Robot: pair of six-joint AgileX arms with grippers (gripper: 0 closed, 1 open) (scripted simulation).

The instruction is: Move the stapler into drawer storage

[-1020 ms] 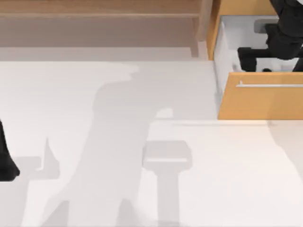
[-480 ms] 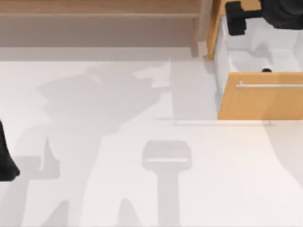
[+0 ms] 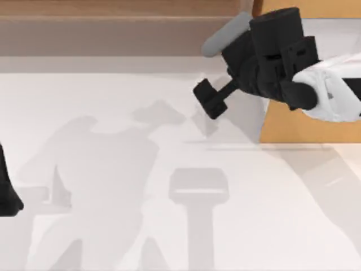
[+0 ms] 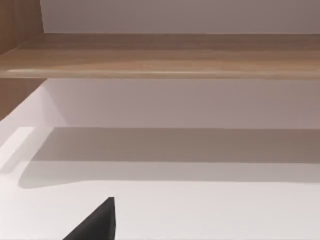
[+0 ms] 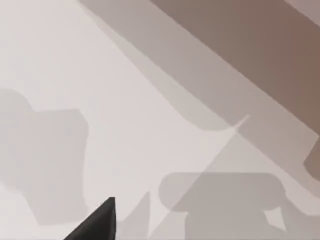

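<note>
The stapler is hidden from view. The drawer's light orange-brown front (image 3: 285,129) shows at the right in the top view, with most of the drawer covered by my right arm. My right gripper (image 3: 210,100) hangs above the white table (image 3: 113,169), just left of the drawer and in front of the shelf unit. The right wrist view looks down on bare table (image 5: 125,115) crossed by shadows. My left arm (image 3: 7,195) is parked at the table's left edge.
A brown open shelf unit (image 3: 113,22) runs along the back, and its board (image 4: 160,57) is seen in the left wrist view. The white table in front of it carries only shadows.
My right arm has lifted out of the drawer and swung left, so its gripper now hangs over the table beside the drawer. The left arm has not moved.
</note>
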